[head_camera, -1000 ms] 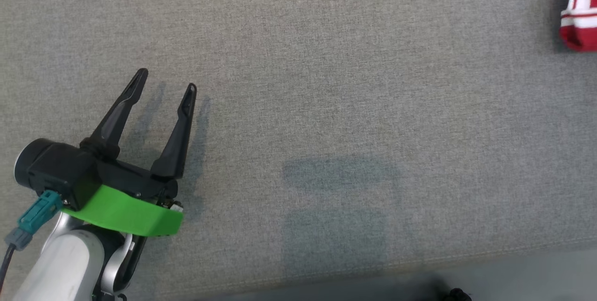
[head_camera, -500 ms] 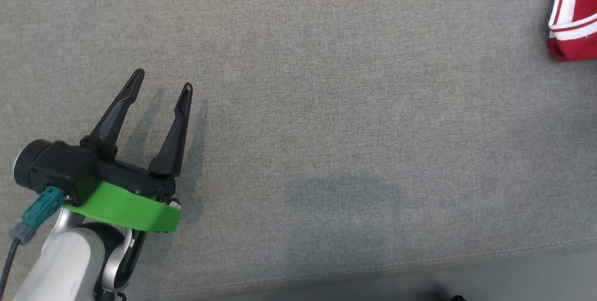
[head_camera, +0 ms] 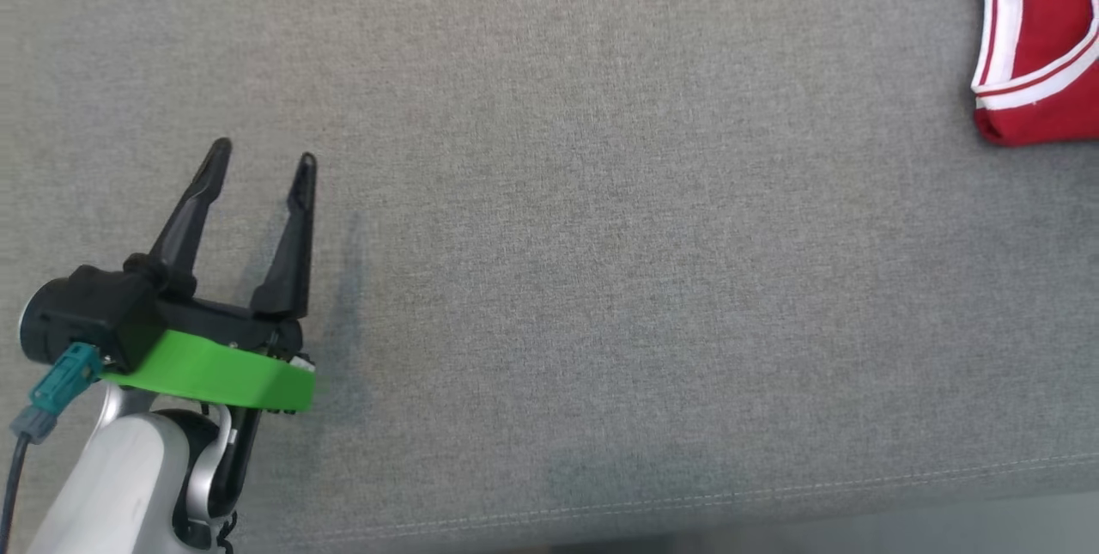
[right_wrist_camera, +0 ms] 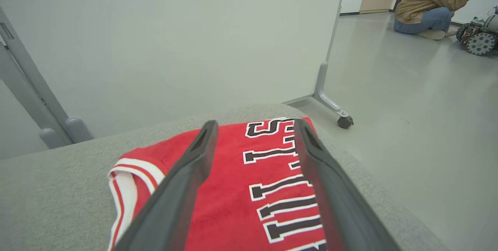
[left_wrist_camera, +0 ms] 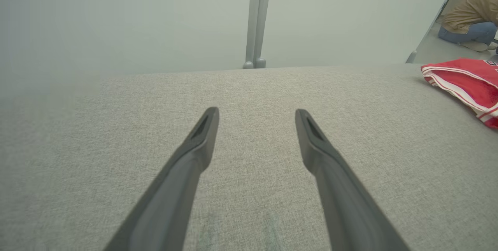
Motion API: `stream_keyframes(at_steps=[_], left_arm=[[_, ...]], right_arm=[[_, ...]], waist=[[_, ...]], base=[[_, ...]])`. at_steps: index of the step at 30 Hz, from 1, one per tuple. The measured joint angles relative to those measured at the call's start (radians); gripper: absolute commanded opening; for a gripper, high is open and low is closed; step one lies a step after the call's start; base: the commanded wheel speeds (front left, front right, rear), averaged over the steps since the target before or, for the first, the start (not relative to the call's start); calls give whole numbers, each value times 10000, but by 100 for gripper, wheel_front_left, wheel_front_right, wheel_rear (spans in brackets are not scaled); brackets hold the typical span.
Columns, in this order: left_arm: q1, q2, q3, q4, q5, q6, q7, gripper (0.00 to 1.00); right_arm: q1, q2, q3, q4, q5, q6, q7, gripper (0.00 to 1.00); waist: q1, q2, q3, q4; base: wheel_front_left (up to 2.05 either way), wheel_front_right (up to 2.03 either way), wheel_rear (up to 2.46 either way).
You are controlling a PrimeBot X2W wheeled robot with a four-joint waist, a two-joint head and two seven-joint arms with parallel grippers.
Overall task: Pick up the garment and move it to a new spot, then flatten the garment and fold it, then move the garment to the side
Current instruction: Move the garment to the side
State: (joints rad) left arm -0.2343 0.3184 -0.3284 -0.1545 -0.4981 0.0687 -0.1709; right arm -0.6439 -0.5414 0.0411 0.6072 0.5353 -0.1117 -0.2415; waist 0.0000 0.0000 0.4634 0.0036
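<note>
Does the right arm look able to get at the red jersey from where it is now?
Probably yes. The right claw is open and points straight at the red jersey lying on the gray cushion, with nothing between them. Its height above the cloth is unclear.

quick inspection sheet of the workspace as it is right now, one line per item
Surface: grey fabric surface, flat.
Job's things: red jersey with white trim, lying near the surface's right end, black lettering facing up.
Clutter: nothing seen.
Grippers: left gripper jaws open, holding nothing, over bare fabric; right gripper jaws open above the jersey, not gripping it.
Cables: dark cable with a teal plug at the left wrist.
Surroundings: wheeled partition, person crouched on the floor, small wheeled machine.
</note>
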Motion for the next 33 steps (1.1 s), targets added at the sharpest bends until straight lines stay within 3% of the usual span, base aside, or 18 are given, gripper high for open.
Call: stream_keyframes(at_steps=[3, 11, 23, 33], left_arm=[[145, -56, 299, 401, -59, 75, -192, 100], [832, -148, 943, 1488, -211, 282, -387, 100], [2150, -228, 1131, 2456, -194, 332, -600, 100], [2997, -224, 995, 2391, -192, 316, -686, 100]], right_arm=[[313, 35, 109, -443, -113, 138, -142, 100], [1730, 945, 811, -1453, -593, 222, -140, 100], [4306, 2159, 1498, -2155, -1129, 115, -132, 100], [6239, 2366, 1457, -2846, -1528, -42, -132, 100]], waist=[[0, 0, -373, 54], [0, 0, -1455, 157], [-1, 0, -3163, 176], [-1, 0, -4578, 72]], base=[[0, 0, 0], [0, 0, 0], [0, 0, 0], [0, 0, 0]])
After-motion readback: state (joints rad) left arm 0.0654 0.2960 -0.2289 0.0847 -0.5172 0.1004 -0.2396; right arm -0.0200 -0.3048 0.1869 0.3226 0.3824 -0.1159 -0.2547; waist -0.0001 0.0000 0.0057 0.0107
